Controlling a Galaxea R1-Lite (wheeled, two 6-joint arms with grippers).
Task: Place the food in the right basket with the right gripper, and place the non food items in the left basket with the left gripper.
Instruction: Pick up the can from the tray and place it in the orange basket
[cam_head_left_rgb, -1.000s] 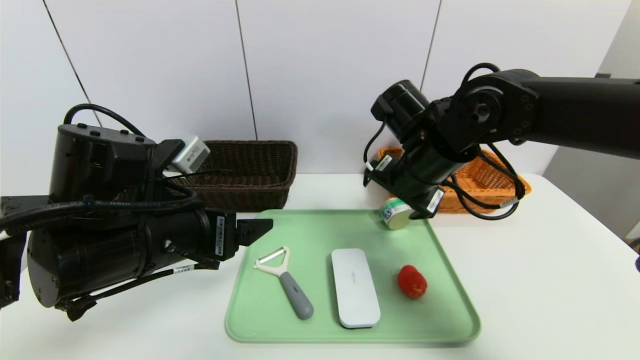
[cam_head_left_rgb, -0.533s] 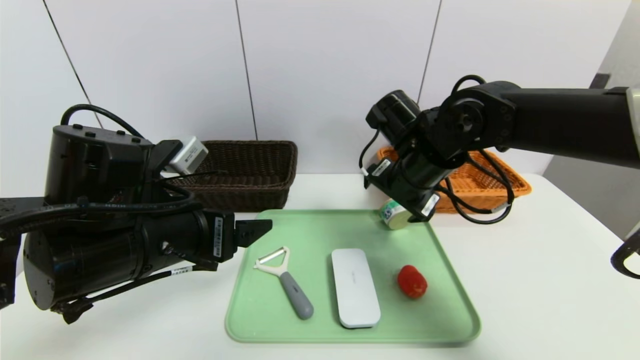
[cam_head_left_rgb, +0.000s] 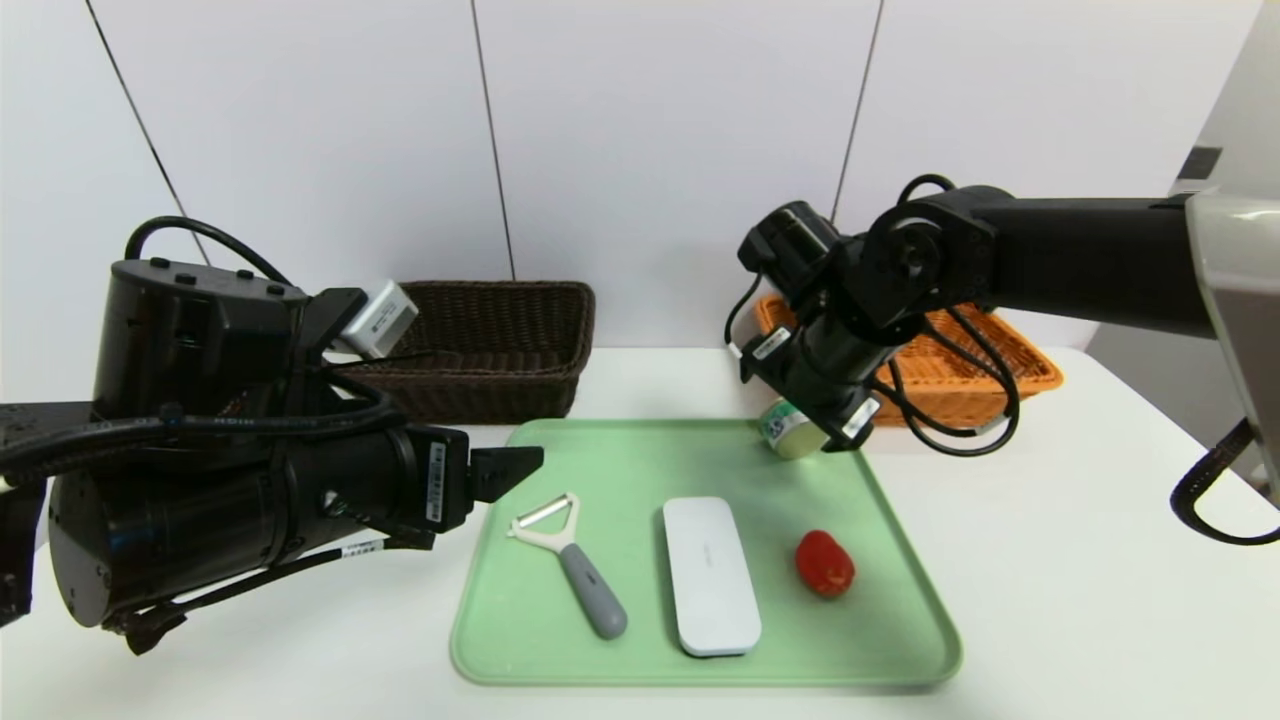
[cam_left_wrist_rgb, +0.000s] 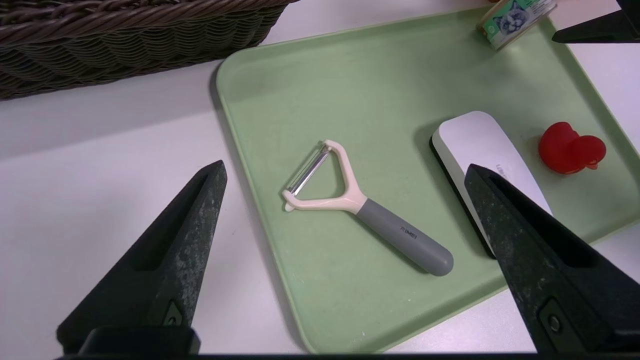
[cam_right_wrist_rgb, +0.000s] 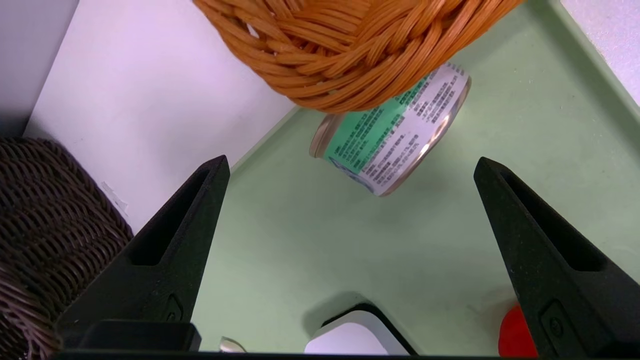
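While my right gripper (cam_right_wrist_rgb: 350, 250) gapes empty, the can (cam_right_wrist_rgb: 392, 145) (rigid, slick, tilted) wants gripping across its sides.

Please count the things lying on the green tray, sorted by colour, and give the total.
White with grey handle: 1, the peeler
White: 1, the oblong case
Red: 1, the small lumpy object
Green and white label: 1, the tin can, at the tray's far right corner
Total: 4

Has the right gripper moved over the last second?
Yes. The right gripper has dropped slightly toward the tin can, its arm lower against the orange basket.
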